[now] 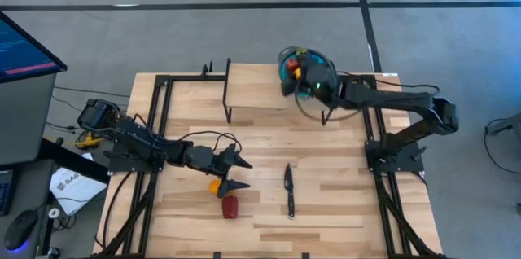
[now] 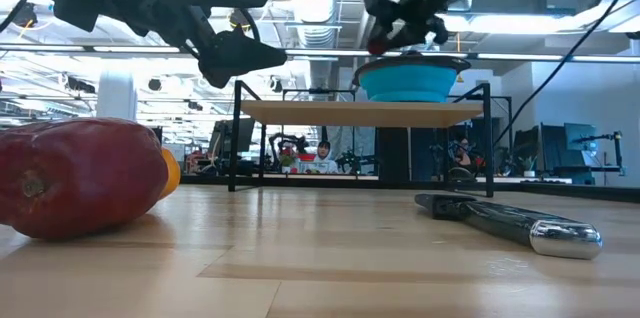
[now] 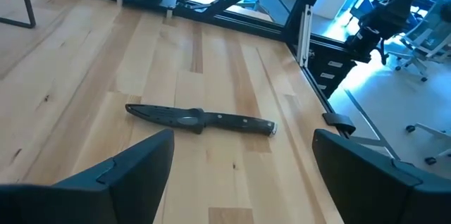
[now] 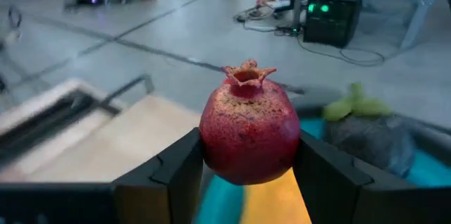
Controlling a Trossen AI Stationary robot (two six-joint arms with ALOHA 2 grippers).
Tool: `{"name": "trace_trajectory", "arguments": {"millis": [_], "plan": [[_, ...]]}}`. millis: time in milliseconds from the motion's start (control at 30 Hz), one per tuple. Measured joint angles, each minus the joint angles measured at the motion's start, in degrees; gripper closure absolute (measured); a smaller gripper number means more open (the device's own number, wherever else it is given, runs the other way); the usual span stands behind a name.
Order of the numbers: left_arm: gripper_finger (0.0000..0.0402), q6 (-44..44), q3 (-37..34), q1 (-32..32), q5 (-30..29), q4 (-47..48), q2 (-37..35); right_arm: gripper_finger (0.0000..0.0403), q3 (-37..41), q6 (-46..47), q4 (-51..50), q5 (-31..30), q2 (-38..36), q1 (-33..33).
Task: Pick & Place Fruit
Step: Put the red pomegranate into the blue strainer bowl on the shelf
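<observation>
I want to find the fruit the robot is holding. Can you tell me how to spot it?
Look at the raised wooden shelf at the far side of the table, where the blue bowl sits. Above the bowl, the right gripper has its fingers shut on the pomegranate. It is round, speckled dark red, with a little crown on top, unlike the other fruit below it in the bowl.

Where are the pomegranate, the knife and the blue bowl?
pomegranate point(image 4: 248, 138): right wrist view, middle of its red body, held in the right claw.
knife point(image 1: 289, 191): high view, mid-length.
blue bowl point(image 2: 413, 82): low view, front wall, on the shelf.
</observation>
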State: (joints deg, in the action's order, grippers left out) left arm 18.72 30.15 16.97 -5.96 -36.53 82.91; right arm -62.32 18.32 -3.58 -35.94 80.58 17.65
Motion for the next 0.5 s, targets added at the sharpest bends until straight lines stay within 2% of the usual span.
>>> {"name": "trace_trajectory", "arguments": {"millis": [133,267,500], "plan": [[0.0071,0.0,0.0,0.0,0.0,-0.5,0.0,0.0208,0.3,2.2,-0.3,5.2,1.5,5.8],[0.0071,0.0,0.0,0.0,0.0,-1.0,0.0,0.0203,0.0,2.7,2.4,9.1,3.3,8.9],[0.0071,0.0,0.0,0.3,0.0,-1.2,0.0,0.0178,0.1,2.6,3.4,8.9,4.0,9.9]]}}
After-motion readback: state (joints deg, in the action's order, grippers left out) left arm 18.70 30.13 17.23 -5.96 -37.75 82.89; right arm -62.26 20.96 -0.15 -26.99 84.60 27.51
